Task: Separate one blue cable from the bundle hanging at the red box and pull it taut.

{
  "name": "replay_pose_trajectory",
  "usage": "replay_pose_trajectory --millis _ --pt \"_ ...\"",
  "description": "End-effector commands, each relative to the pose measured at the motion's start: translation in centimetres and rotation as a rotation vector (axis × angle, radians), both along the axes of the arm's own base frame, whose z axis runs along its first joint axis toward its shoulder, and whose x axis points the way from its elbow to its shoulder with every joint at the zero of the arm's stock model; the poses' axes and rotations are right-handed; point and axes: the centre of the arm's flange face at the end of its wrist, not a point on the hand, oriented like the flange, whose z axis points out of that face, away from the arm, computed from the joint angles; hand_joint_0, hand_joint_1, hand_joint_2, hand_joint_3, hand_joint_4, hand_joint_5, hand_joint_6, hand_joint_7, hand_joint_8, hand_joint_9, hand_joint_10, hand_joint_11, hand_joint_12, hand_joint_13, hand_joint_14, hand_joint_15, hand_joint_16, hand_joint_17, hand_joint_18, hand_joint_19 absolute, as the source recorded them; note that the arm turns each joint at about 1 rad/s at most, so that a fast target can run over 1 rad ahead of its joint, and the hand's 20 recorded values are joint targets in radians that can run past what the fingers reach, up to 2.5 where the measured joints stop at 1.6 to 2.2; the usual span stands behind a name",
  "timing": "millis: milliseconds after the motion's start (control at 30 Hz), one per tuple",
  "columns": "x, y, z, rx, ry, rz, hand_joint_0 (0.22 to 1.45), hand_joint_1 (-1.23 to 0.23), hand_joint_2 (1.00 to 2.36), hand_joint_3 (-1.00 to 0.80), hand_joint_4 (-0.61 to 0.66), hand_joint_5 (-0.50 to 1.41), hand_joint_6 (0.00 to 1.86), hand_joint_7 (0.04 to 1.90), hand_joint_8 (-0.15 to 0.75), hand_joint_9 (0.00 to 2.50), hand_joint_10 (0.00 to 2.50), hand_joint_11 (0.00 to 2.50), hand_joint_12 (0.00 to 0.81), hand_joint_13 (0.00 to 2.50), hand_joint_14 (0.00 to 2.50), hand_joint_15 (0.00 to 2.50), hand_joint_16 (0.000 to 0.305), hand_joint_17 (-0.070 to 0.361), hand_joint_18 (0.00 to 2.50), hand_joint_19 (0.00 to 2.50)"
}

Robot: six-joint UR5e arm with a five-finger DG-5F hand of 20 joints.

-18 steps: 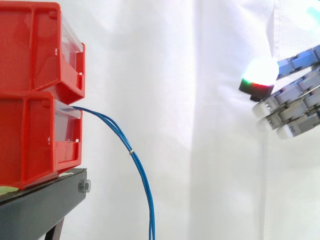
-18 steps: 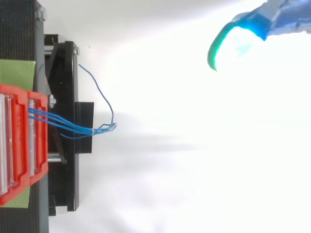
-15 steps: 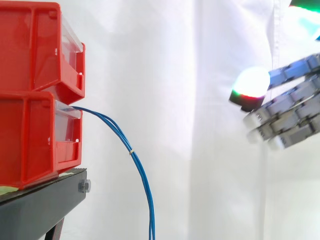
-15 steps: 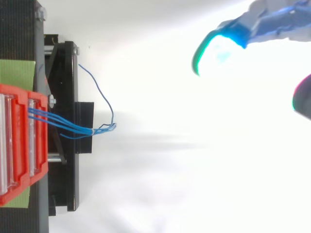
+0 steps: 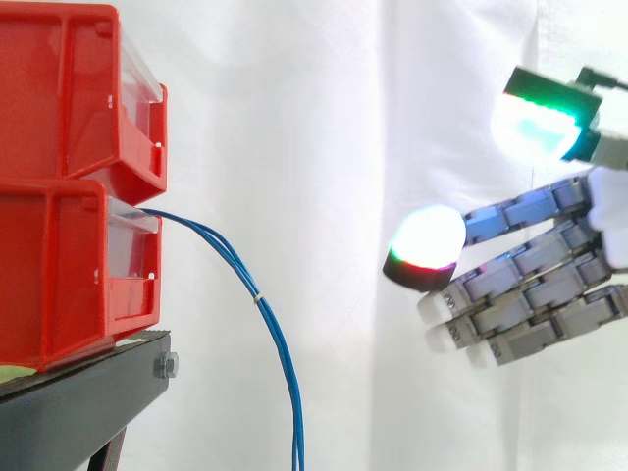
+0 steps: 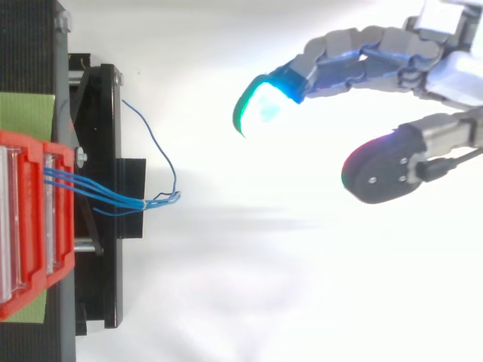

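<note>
Hand (image 5: 564,285) level, fingers (image 5: 520,260) straight, apart from blue cables (image 5: 277,339)

Blue cable bundle (image 5: 253,290): several thin strands are seen emerging from the front of the lower red box (image 5: 59,275), at left of the side view. They arc down and to the right, slack, and run out at the bottom edge. A pale tie (image 5: 258,297) is seen around them mid-arc. In the top view the strands (image 6: 98,192) converge from the box (image 6: 66,226) to the tie at centre left. One strand (image 6: 161,148) is looped away from the rest toward the upper left, its end free. No strand is drawn taut.
</note>
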Motion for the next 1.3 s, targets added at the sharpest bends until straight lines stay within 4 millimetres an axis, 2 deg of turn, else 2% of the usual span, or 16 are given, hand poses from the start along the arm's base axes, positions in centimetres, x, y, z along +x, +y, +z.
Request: replay_pose_trajectory --millis 0,133,800,833,900,1033,1133,1233,1267 --pt "1.1 0.5 -1.8 0.003 -0.007 0.001 0.49 -0.63 1.00 -0.50 0.24 -0.23 0.50 0.82 0.255 0.44 0.00 0.15 0.261 0.27 0.00 0.00 0.027 0.062 0.10 0.04" --pt "1.7 1.0 -3.3 -0.004 0.006 0.003 0.50 -0.63 1.00 -0.50 0.25 -0.22 0.50 0.82 0.256 0.44 0.00 0.16 0.261 0.28 0.00 0.00 0.027 0.061 0.10 0.04" --pt "2.0 3.0 -3.2 -0.054 -0.003 -0.030 0.50 -0.60 1.00 -0.50 0.26 -0.22 0.50 0.83 0.261 0.47 0.01 0.18 0.254 0.30 0.00 0.01 0.026 0.059 0.13 0.04" --pt "2.6 3.4 -4.8 -0.054 0.012 -0.030 0.50 -0.60 1.00 -0.50 0.26 -0.22 0.50 0.83 0.263 0.48 0.01 0.17 0.254 0.31 0.00 0.01 0.026 0.059 0.13 0.03" --pt "2.7 3.4 -5.8 -0.049 0.021 -0.031 0.50 -0.60 1.00 -0.50 0.26 -0.22 0.50 0.83 0.262 0.48 0.01 0.17 0.254 0.31 0.00 0.02 0.026 0.059 0.13 0.04" --pt "3.7 3.8 -5.5 -0.041 0.007 -0.033 0.51 -0.60 1.00 -0.50 0.26 -0.22 0.50 0.83 0.262 0.48 0.01 0.18 0.255 0.32 0.00 0.02 0.026 0.058 0.13 0.04" --pt "3.7 3.8 -5.6 -0.049 0.012 -0.033 0.51 -0.60 1.00 -0.50 0.26 -0.22 0.50 0.83 0.264 0.49 0.01 0.19 0.254 0.32 0.00 0.01 0.026 0.058 0.14 0.04" --pt "4.1 3.8 -7.8 -0.056 0.037 -0.033 0.51 -0.60 1.00 -0.50 0.26 -0.21 0.50 0.83 0.263 0.50 0.01 0.20 0.255 0.32 0.00 0.02 0.026 0.058 0.14 0.04" --pt "4.3 3.9 -7.9 -0.053 0.033 -0.035 0.51 -0.60 1.00 -0.50 0.27 -0.21 0.50 0.83 0.264 0.50 0.01 0.20 0.255 0.32 0.00 0.02 0.026 0.058 0.14 0.04"
